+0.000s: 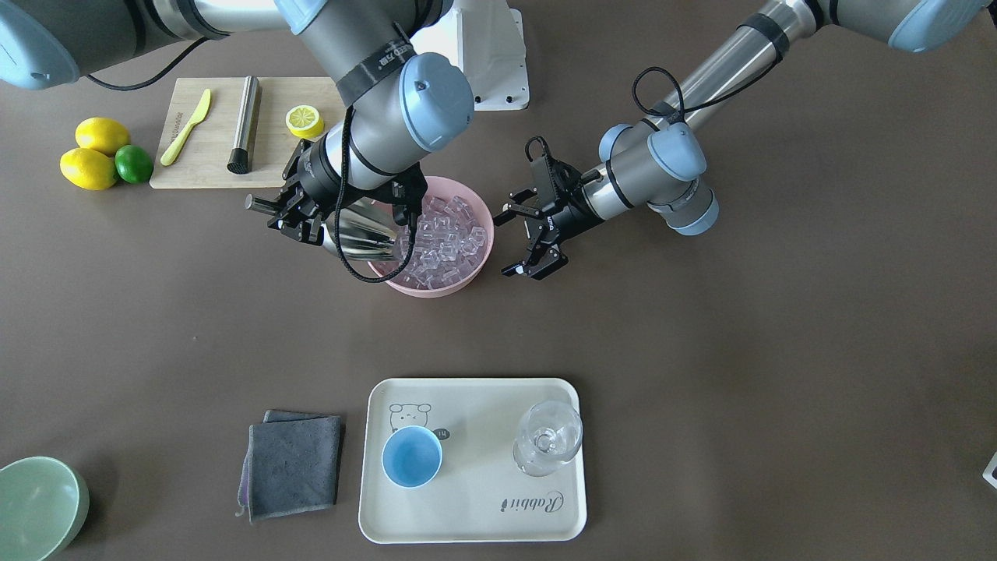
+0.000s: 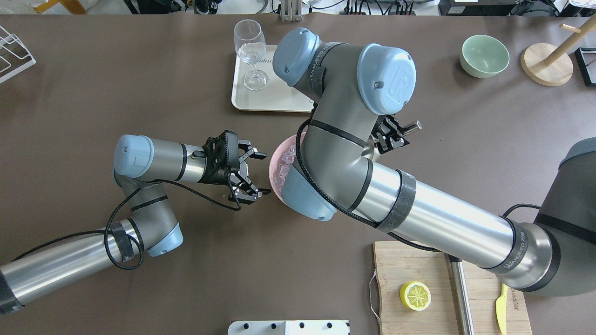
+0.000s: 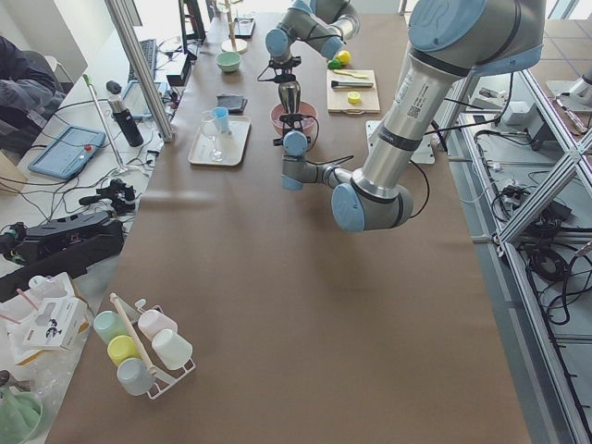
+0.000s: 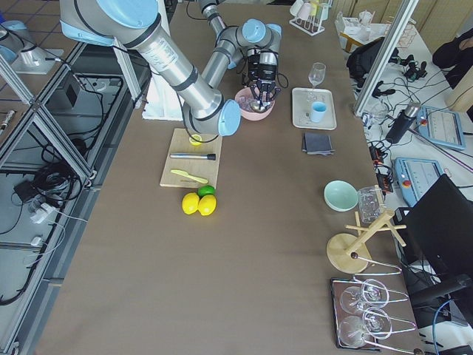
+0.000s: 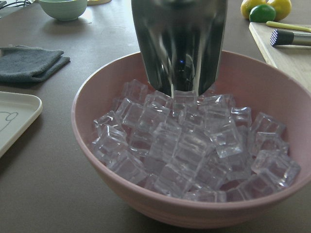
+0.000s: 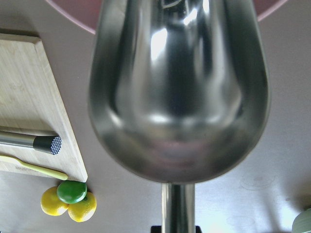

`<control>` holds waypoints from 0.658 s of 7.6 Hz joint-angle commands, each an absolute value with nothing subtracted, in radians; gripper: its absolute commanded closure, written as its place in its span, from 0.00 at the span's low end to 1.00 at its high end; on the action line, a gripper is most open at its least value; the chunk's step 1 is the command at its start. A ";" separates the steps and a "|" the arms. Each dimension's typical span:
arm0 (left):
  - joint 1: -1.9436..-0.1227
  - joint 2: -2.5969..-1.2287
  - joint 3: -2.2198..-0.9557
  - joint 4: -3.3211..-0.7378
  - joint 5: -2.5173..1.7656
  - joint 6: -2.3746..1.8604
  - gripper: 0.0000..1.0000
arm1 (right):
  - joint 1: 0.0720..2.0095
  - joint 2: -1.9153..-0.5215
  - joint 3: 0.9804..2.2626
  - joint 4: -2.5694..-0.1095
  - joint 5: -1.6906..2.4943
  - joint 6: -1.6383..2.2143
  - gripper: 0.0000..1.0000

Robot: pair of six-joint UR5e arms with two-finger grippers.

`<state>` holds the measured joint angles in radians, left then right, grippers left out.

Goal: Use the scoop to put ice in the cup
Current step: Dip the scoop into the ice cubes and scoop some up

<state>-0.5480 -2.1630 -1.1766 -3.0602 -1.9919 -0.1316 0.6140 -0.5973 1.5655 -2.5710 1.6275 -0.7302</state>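
Note:
The pink bowl (image 1: 436,288) holds many clear ice cubes (image 1: 444,241). My right gripper (image 1: 300,210) is shut on the handle of the steel scoop (image 1: 366,234), whose trough tips down into the bowl's edge and touches the ice (image 5: 189,141). The scoop (image 5: 180,43) looks empty in the right wrist view (image 6: 180,87). My left gripper (image 1: 506,244) is open and empty, just beside the bowl's other side (image 2: 260,173). The light-blue cup (image 1: 411,456) stands empty on the cream tray (image 1: 475,514). The right arm hides the cup in the overhead view.
A stemmed glass (image 1: 547,438) stands on the tray beside the cup. A grey cloth (image 1: 294,466) lies next to the tray, and a pale green bowl (image 1: 35,506) sits further along. A cutting board (image 1: 210,156) carries a steel rod (image 1: 244,125), a yellow knife and a lemon half, with lemons (image 1: 89,167) and a lime beside it.

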 commanded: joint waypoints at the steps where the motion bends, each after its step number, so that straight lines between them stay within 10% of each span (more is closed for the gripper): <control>1: -0.540 -2.171 -1.177 -3.040 -1.990 -0.132 0.02 | 0.592 -0.569 1.508 -2.566 1.617 -0.704 1.00; 5: -0.537 -2.175 -1.177 -3.033 -1.990 -0.156 0.02 | 0.543 -0.581 1.508 -2.542 1.617 -0.625 1.00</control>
<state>-0.5380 -2.1736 -1.1765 -3.0390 -1.9897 -0.1464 0.5610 -0.5733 1.5059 -2.5566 1.6161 -0.6953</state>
